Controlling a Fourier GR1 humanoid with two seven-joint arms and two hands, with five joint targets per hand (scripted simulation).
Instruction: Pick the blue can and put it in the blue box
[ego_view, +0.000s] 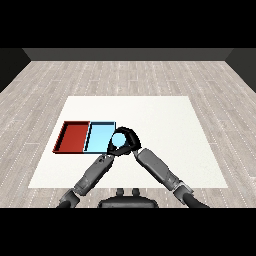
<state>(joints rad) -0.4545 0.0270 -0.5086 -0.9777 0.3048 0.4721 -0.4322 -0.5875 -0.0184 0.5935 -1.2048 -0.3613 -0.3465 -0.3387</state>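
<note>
One robot hand (129, 137) around blue can (119, 142)

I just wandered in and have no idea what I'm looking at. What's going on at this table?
A robot is moving a blue can into the light blue tray. Its right robot hand is curled round the can, holding it at the tray's right edge. The left robot hand is close beside the can; whether it touches it is hard to tell. A red tray lies next to the blue one.
</note>
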